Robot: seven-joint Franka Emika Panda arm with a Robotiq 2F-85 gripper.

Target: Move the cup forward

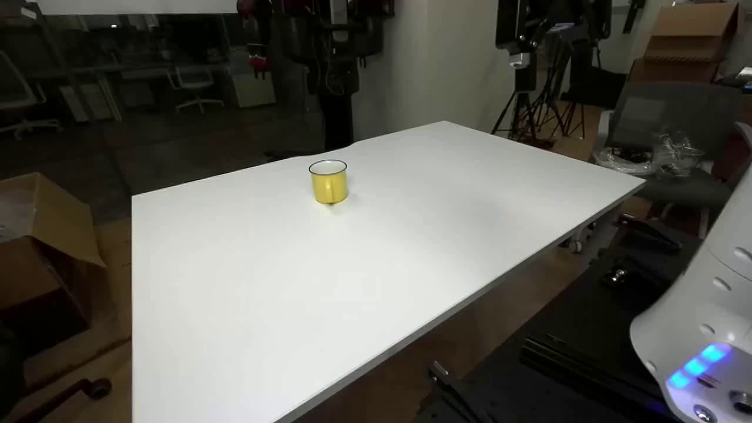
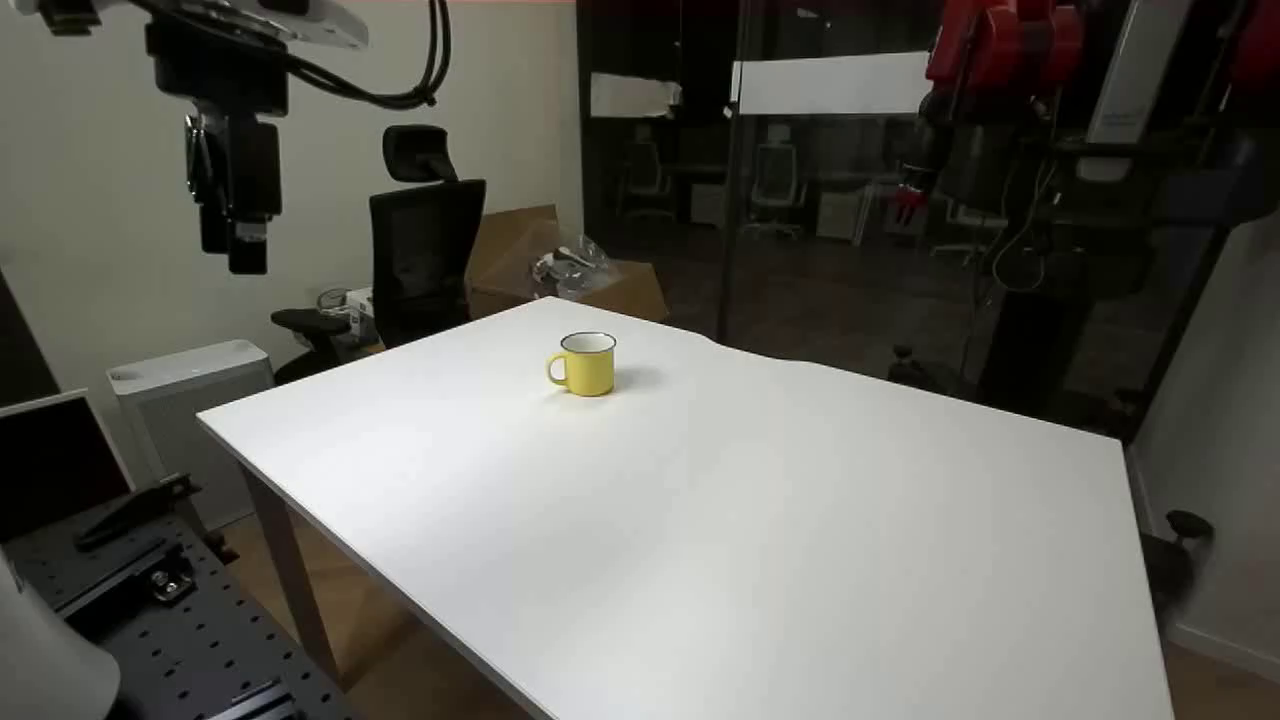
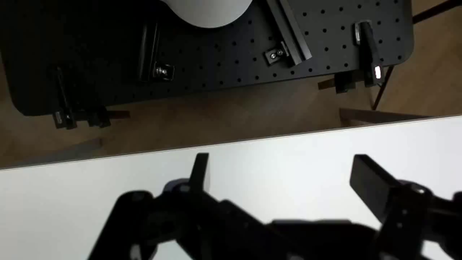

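Where the wrist view looks past them, the jaws stand wide, well apart from each other, with the white surface (image 3: 288,180) showing between them. They hang pointing down from the arm (image 2: 310,22) in an exterior view, and black cables (image 2: 395,100) loop out beside it, higher than the jaws.

Lower than the jaws and well apart from them, the cup (image 2: 588,372) stands upright on the surface. It is yellow, with a pale inside and a dark rim in both exterior views. Its handle (image 1: 329,191) faces the camera in an exterior view, and a soft shadow falls just beside it.

From the jaws toward the arm's own foot, the wrist view shows the straight edge of the surface, then a strip of brown floor (image 3: 234,119), then a black plate (image 3: 229,54) dotted with small holes. The pale base (image 3: 211,12) of the arm rests there, with two dark rails (image 3: 288,32) near it. Two black clamps (image 3: 370,50) stick out over the plate's edge nearest the jaws. Blue lights (image 1: 696,367) glow in a row on the base in an exterior view.

Beyond the jaws, near a corner of the surface, is a black chair (image 2: 420,250), and just beside it a cardboard box (image 2: 632,290) with clear plastic (image 2: 580,265). Across the surface from the jaws stands a red and black machine (image 2: 1005,50).
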